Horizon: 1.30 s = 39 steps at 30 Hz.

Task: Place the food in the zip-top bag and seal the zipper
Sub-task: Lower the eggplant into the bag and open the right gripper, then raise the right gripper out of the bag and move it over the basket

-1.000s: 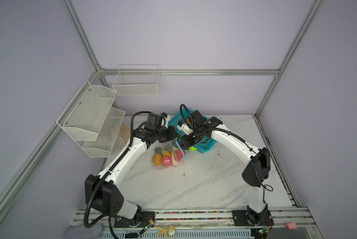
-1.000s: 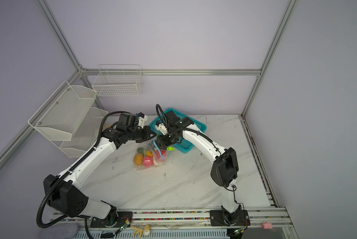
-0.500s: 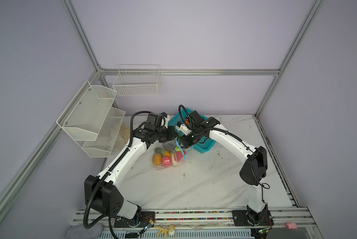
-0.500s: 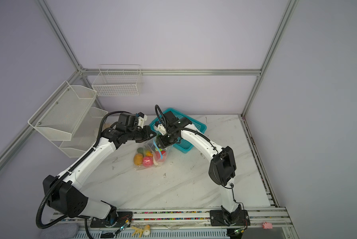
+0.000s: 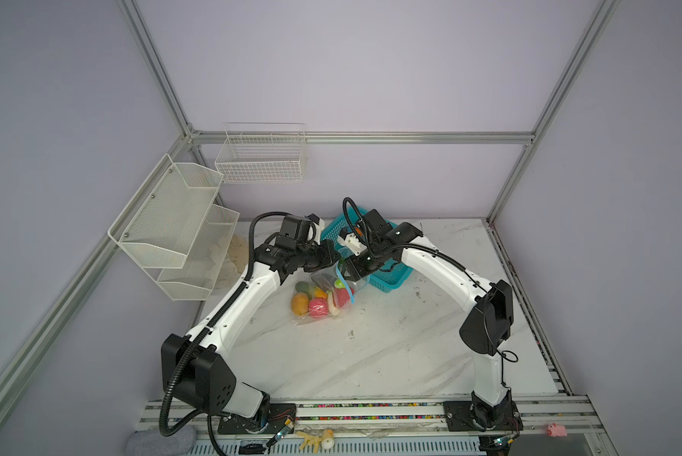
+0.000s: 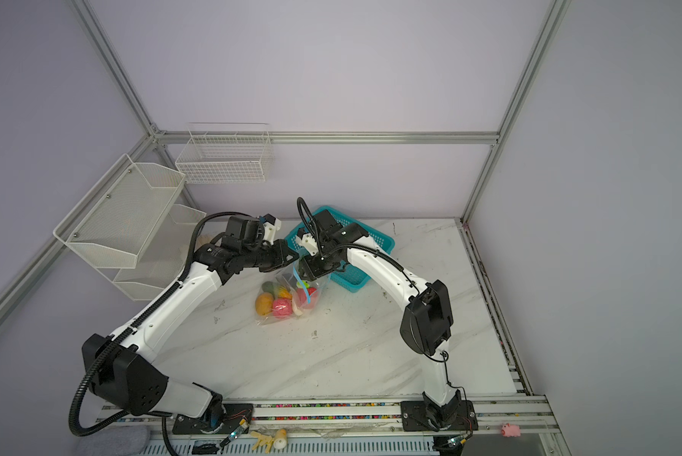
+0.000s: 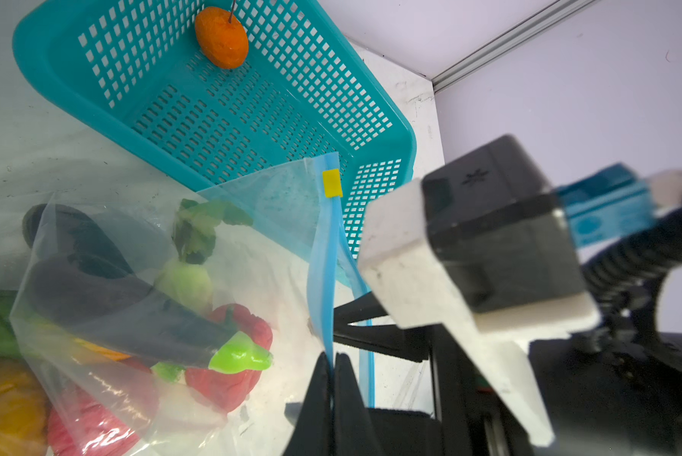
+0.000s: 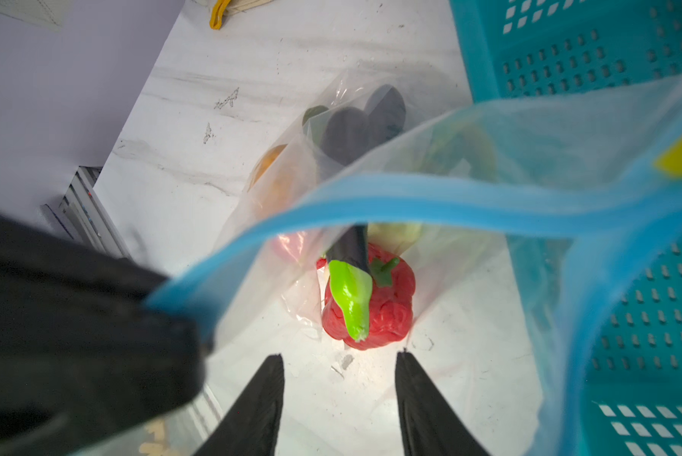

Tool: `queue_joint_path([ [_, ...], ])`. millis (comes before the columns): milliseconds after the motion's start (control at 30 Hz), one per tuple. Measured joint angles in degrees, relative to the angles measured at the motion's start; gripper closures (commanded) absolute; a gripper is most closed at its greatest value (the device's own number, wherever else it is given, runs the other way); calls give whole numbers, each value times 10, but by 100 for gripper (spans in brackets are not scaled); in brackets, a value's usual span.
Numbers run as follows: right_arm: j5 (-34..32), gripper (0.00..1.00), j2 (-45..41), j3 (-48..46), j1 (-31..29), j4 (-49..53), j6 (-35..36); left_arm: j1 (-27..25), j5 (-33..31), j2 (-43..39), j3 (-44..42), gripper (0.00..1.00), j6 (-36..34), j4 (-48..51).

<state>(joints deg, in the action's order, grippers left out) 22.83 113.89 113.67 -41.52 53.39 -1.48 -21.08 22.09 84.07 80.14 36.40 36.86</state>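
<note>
You had the white marble table [image 5: 390, 347] as the work surface, with a two-tier mesh rack [image 5: 173, 221] fixed to the frame at its left edge. The teal basket [image 5: 390, 282] stood at the rear centre of the table. The zip-top bag [image 5: 323, 292] lay just in front of it, closed end toward the front rail and mouth raised toward the basket. In both top views you saw the two arms meet over that mouth. The left gripper [image 7: 333, 365] was pressed fully together on the zipper [image 7: 321, 256], pinching one lip of the light-blue strip and holding it up off the table. The right gripper [image 8: 339, 355] stood at the bag's opening with its jaws partly apart and nothing between them. You could not tell whether its fingers touched the plastic. You found most of the food [image 5: 315, 304] inside the bag, including a dark purple aubergine [image 7: 114, 300] with a bright green cap lying across a red pepper [image 8: 387, 312]. One orange piece [image 7: 221, 37] lay in a far corner of the basket. The small yellow slider [image 7: 331, 182] sat at the end of the zipper nearest the basket, apart from both grippers.
</note>
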Motion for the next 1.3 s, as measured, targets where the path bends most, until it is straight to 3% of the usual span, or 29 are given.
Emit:
queue_joint_path([
  [533, -93, 48, -146, -51, 2, -60, -21, 0, -1, 0, -2, 100, 0, -8],
  [933, -204, 46, -146, -107, 15, -159, -44, 0, -4, -1, -3, 100, 0, -9],
  [1300, -202, 41, -118, -178, 77, -264, -59, 3, -11, -1, -3, 100, 0, -8],
])
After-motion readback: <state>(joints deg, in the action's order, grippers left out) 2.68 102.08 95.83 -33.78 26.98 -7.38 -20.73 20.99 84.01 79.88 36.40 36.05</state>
